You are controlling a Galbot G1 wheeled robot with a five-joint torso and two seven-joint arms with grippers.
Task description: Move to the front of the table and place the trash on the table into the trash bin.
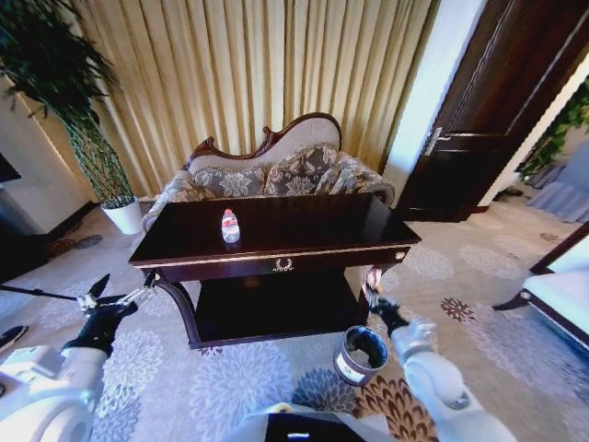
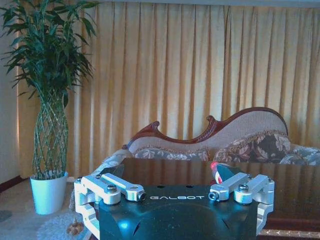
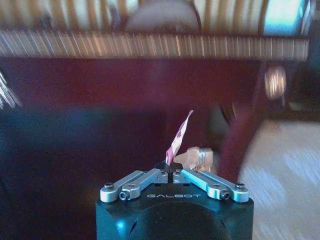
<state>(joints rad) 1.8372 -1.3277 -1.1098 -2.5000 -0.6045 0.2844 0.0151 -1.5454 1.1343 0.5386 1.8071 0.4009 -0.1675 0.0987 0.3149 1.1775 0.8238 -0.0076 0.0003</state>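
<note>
Beside the near right leg of the table [image 1: 276, 235], the right gripper [image 1: 373, 287] hangs low with its fingers pressed together on a small reddish wrapper [image 3: 177, 140], which stands up thin and creased from the pinch in the right wrist view. Just below and near it on the patterned carpet [image 1: 230, 378] stands the trash bin [image 1: 361, 354], its dark mouth tilted toward the robot. On the glossy tabletop, left of centre, stands a small clear bottle [image 1: 230, 226] with a red cap, upright and apart from everything else; no crumpled paper can be made out on the table. The left gripper [image 1: 120, 299] waits out at the near left corner of the table, well above its edge, fingers spread wide and holding nothing. The step in hand looks like the carry to the bin: the wrapper is already off the table but not yet over the opening. The next move calls for bringing the right gripper nearer and down until it is squarely above the rim, since a light wrapper may flutter aside if released too high. The bottle remains to be collected.
</note>
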